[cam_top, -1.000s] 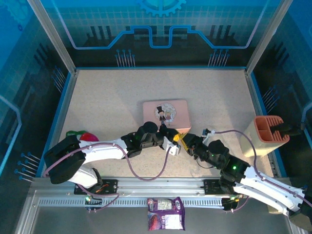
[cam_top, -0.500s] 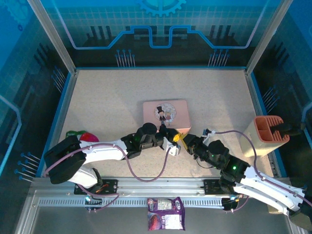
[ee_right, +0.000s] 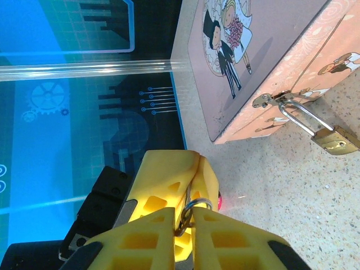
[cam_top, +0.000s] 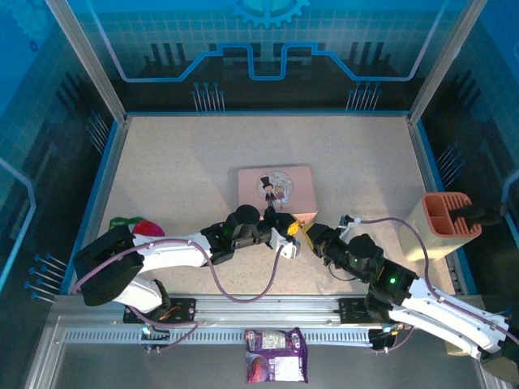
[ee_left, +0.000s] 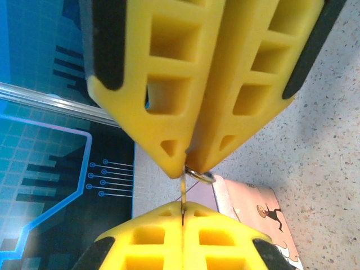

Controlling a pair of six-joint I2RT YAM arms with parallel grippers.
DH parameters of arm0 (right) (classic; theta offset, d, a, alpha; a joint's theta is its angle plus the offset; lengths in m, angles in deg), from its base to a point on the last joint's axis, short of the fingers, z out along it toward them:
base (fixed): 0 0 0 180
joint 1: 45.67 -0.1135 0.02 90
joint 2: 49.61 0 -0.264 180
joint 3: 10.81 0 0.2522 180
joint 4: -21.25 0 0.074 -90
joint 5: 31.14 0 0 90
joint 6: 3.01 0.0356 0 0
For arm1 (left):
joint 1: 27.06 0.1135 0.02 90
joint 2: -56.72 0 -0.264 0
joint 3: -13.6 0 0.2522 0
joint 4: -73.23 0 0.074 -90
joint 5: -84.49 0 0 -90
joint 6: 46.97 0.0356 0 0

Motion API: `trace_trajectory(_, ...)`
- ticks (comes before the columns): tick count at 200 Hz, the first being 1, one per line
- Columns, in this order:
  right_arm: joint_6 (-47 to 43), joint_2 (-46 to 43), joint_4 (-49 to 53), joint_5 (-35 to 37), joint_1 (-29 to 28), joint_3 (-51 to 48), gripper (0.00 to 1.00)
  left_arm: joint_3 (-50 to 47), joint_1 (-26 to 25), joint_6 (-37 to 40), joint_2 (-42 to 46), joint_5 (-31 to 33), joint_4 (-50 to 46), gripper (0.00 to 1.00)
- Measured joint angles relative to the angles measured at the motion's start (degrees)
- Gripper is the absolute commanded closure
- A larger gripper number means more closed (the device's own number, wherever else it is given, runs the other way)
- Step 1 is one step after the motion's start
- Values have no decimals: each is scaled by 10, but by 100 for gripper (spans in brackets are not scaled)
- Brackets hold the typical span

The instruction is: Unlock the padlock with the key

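The pink box (cam_top: 276,188) lies mid-table. Its hasp carries the small brass padlock (ee_right: 336,140), whose silver shackle (ee_right: 298,118) is closed. My two grippers meet tip to tip just in front of the box. The left gripper (cam_top: 286,229) is shut on the thin key (ee_left: 183,194), edge-on between its fingers (ee_left: 152,236). The right gripper (cam_top: 306,235) is closing on the key's head and its silver ring (ee_right: 195,205). In the left wrist view the ring (ee_left: 201,175) pokes out from the right gripper's fingers (ee_left: 169,84). Box and padlock (ee_right: 336,140) lie beyond and to the right of the key.
An orange slotted holder (cam_top: 444,223) stands at the right edge. A red and green object (cam_top: 136,226) lies by the left arm. A purple packet (cam_top: 276,366) rests on the front rail. Blue walls (cam_top: 268,49) enclose the table.
The right arm has shifted very slightly. Both grippers stay tip to tip, the left shut on the key, the right now closing on it.
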Motion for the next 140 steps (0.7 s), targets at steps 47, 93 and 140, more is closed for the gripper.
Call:
trace_trajectory(47, -7, 1, 0, 0, 0, 0, 98, -1, 0, -1, 0, 5, 0, 95)
trace_trajectory(93, -23, -2, 16, 0, 1, 0, 100, -28, -1, -50, 18, -2, 31, 66)
trace_trajectory(140, -72, -46, 51, -1, 31, -2, 100, -91, 4, -283, 144, -18, 48, 59)
